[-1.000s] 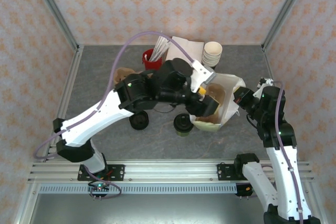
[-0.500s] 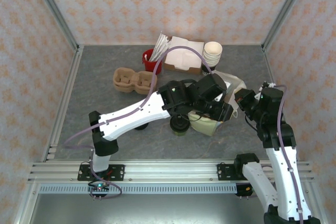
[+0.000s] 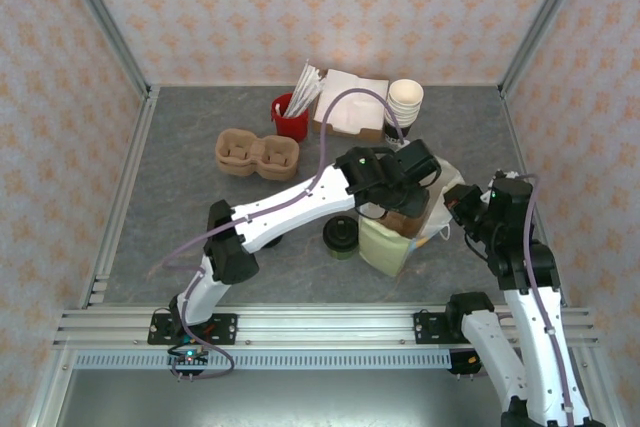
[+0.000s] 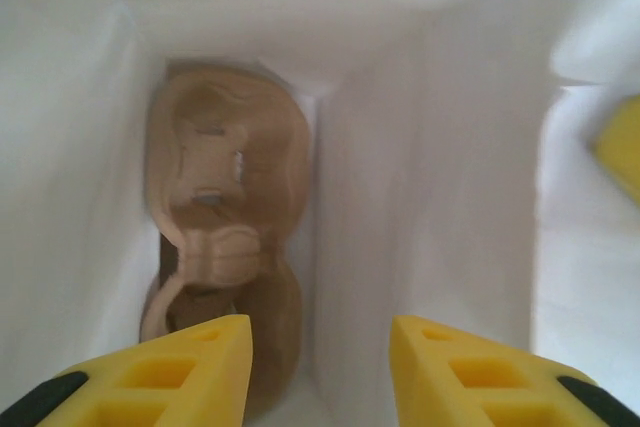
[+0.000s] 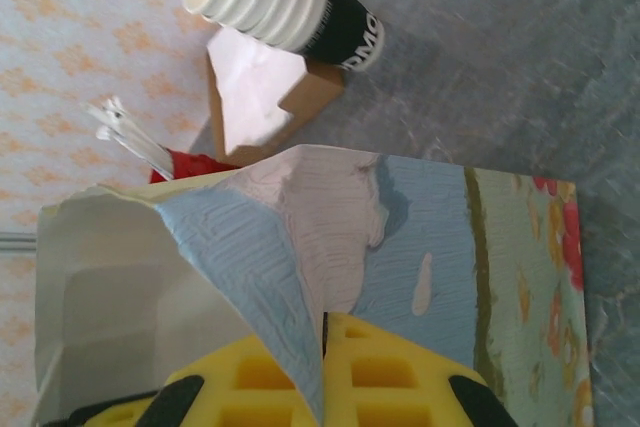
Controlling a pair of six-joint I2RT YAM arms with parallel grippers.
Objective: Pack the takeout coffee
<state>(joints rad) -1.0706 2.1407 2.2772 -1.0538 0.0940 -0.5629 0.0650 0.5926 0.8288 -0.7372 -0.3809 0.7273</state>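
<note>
A small disposable cup (image 3: 340, 237) with dark greenish sides and a round black plastic lid stands upright on the grey table (image 3: 180, 177), just left of the printed paper bag (image 3: 388, 247). Inside the bag, the left gripper (image 4: 320, 352) has its fingers apart and empty. The right gripper (image 5: 322, 337) clamps the bag's rim.

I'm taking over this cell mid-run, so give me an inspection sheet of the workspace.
Surface: grey table, no spills seen.
Job's things: takeout coffee upright on the table beside the paper bag, not packed; pulp cup carrier inside the bag.
Clutter: second pulp carrier, red cup of white sticks, napkin box, stack of paper cups, all at the back.
Grippers: left gripper open inside the bag, holding nothing; right gripper shut on the bag's rim.
Cables: lilac cable loops above the left arm.
Surroundings: patterned walls, aluminium frame.
</note>
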